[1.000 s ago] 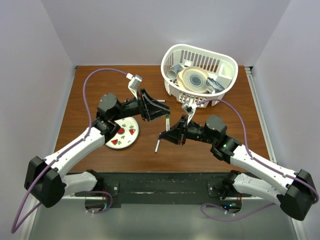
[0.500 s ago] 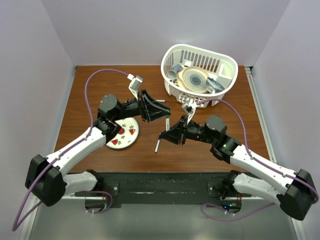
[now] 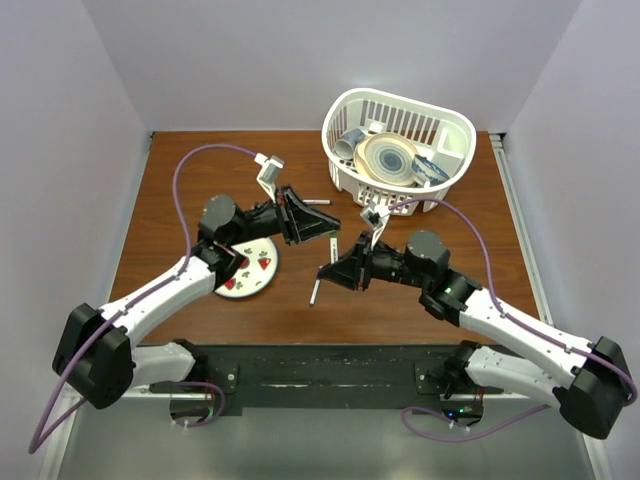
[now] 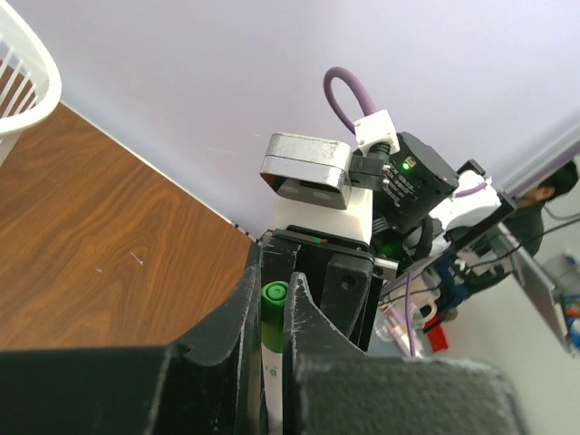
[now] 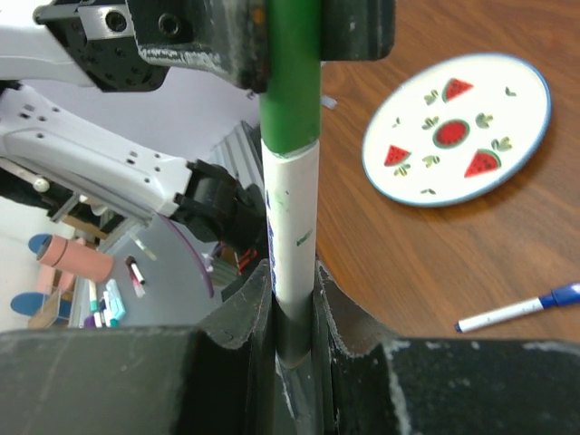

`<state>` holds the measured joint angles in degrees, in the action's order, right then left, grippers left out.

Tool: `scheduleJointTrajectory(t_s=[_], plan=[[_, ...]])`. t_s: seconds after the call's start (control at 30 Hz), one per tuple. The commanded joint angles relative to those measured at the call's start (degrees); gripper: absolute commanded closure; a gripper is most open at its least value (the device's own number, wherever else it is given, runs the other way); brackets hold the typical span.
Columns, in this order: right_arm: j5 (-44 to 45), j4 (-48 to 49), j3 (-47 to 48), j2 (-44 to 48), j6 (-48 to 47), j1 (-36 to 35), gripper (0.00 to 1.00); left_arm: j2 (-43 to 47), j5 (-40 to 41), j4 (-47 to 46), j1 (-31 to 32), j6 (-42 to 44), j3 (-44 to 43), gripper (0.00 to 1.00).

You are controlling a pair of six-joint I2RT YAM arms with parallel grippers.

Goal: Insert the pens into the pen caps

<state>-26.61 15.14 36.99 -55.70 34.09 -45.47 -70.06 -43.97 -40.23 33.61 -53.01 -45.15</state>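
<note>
A white-barrelled pen (image 5: 292, 227) stands between my two grippers, its green cap (image 5: 290, 72) fitted on its upper end. My right gripper (image 5: 292, 290) is shut on the lower barrel. My left gripper (image 4: 272, 279) is shut on the green cap (image 4: 274, 294), with white barrel showing below it. In the top view the grippers, left (image 3: 328, 229) and right (image 3: 328, 268), meet tip to tip above the table's middle, the pen (image 3: 333, 246) between them. A second pen with a blue end (image 3: 314, 290) lies on the table, also in the right wrist view (image 5: 517, 310). The dark cap is not visible.
A watermelon-patterned plate (image 3: 250, 270) lies left of centre, under the left arm. A white slotted basket (image 3: 400, 150) with dishes stands at the back right. A thin white pen-like object (image 3: 318, 201) lies just left of the basket.
The left arm and its purple cable have shifted slightly. The right gripper stays shut on the pen at the same spot, and the left has now closed on it too.
</note>
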Motion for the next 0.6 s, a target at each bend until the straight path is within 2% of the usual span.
scheduleJointTrajectory(t_s=[0.0, 0.2, 0.37, 0.47, 0.57], plan=[[7.8, -4.0, 9.1, -1.3, -3.0, 0.4, 1.00, -0.3, -4.1, -5.7, 1.7, -7.3, 6.1, 1.00], [11.5, -4.8, 14.2, -4.4, -4.6, 0.5, 1.00, -0.1, -4.2, -5.9, 1.9, -8.2, 8.6, 1.00], [14.8, -4.0, 16.9, -6.4, -7.3, 0.4, 1.00, -0.1, -4.9, -9.5, 2.3, -10.3, 11.6, 1.00], [14.8, -3.8, 18.6, -6.7, -8.3, 0.9, 1.00, 0.9, -5.2, -9.8, 3.0, -9.7, 13.9, 1.00], [12.4, -4.1, 20.3, -6.9, -9.7, 1.8, 1.00, 0.7, -9.3, -12.9, 3.2, -11.2, 14.7, 1.00]])
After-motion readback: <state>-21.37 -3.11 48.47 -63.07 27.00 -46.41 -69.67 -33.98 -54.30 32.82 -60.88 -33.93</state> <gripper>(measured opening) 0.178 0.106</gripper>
